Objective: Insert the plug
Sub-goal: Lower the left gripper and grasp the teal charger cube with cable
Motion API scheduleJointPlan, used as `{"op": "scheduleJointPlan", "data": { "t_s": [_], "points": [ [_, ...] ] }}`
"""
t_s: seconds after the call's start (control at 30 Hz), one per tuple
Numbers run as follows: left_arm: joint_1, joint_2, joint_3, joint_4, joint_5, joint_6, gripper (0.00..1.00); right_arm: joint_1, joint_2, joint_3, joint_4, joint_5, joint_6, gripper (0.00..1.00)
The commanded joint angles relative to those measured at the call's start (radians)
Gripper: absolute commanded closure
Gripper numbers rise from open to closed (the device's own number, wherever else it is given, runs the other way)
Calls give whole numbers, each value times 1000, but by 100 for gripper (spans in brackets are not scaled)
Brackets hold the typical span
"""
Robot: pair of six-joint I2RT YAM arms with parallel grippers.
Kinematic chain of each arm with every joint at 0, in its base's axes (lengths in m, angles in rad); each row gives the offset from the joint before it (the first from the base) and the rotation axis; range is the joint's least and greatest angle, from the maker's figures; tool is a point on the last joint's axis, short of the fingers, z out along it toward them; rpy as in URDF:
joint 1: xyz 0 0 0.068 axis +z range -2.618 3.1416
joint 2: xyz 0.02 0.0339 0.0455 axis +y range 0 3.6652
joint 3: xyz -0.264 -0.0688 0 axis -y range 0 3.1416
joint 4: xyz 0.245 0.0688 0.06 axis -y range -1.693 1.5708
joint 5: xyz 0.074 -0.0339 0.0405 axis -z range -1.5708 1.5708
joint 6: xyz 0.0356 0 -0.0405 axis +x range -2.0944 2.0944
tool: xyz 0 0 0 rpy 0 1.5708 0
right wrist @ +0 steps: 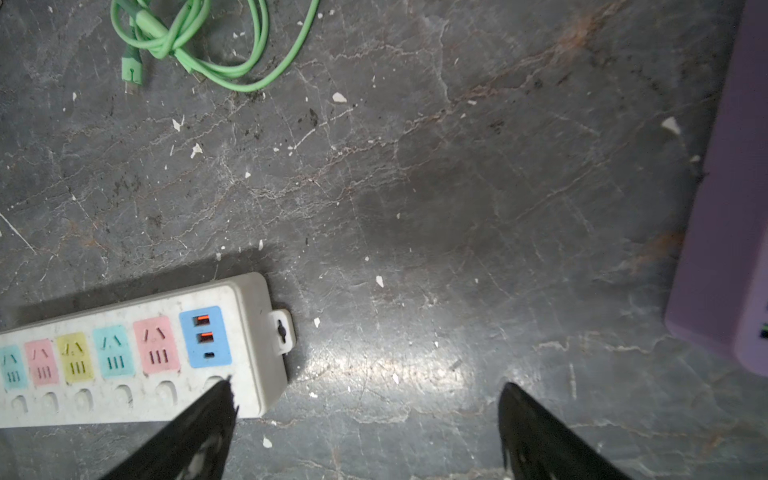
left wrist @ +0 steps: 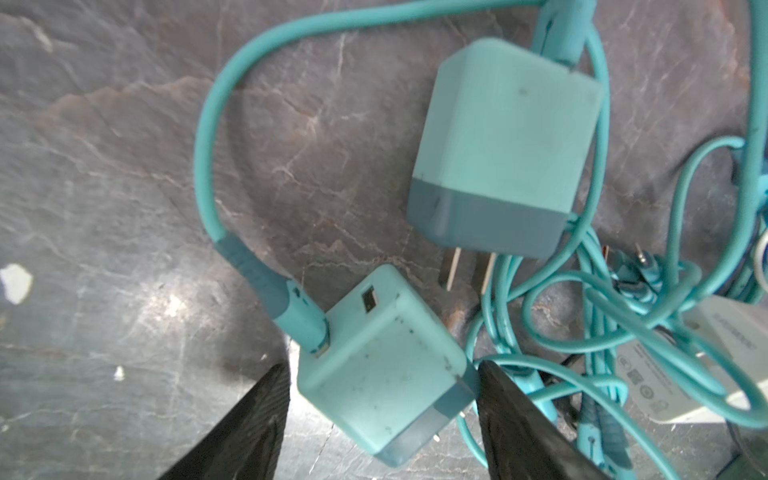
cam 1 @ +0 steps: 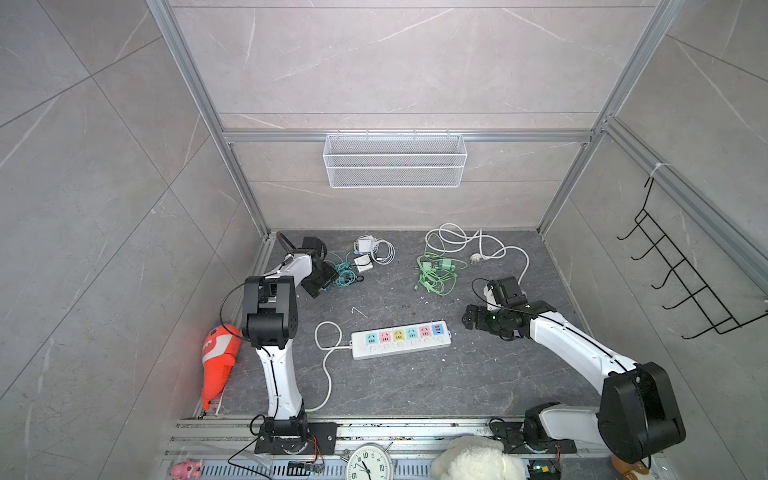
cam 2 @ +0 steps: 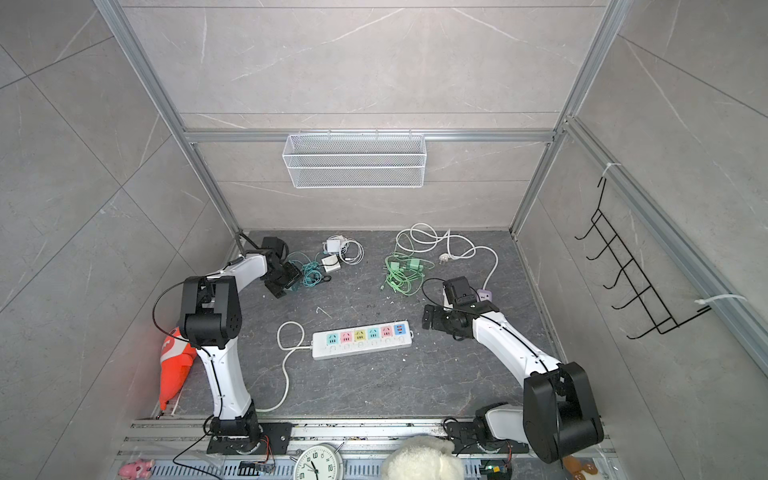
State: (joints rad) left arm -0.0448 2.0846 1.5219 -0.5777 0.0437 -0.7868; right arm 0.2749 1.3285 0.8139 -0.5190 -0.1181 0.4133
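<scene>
The power strip is lying on the worktop, one cable tangle sitting behind it leftward, another tangle rightward, the plug seemingly resting between the left claw's jaws.

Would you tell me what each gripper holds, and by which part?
Nothing: the left gripper has open jaws either side of the teal charger; the right gripper is empty.

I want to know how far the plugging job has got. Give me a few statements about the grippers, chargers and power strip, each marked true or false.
1. The left gripper straddles a teal charger. True.
2. Every socket on the power strip is occupied. False: the power strip has no plug in it.
3. The right gripper holds the green cable. False: the right gripper is open and empty, and the green cable lies apart from it.
4. A second teal charger lies close by, unplugged. True.
</scene>
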Motion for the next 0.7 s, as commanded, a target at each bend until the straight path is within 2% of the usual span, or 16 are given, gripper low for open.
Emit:
{"op": "scheduleJointPlan", "data": {
  "t_s": [0.0,0.23,0.67],
  "points": [
    [8,5,15,-10,-32,-50,26,4,18,28,4,-18,-41,1],
    [11,28,47,-33,-61,-87,27,5,24,26,5,-43,-62,1],
    [10,14,8,-47,-75,-91,47,5,46,27,26,-64,-87,1]
  ]
}}
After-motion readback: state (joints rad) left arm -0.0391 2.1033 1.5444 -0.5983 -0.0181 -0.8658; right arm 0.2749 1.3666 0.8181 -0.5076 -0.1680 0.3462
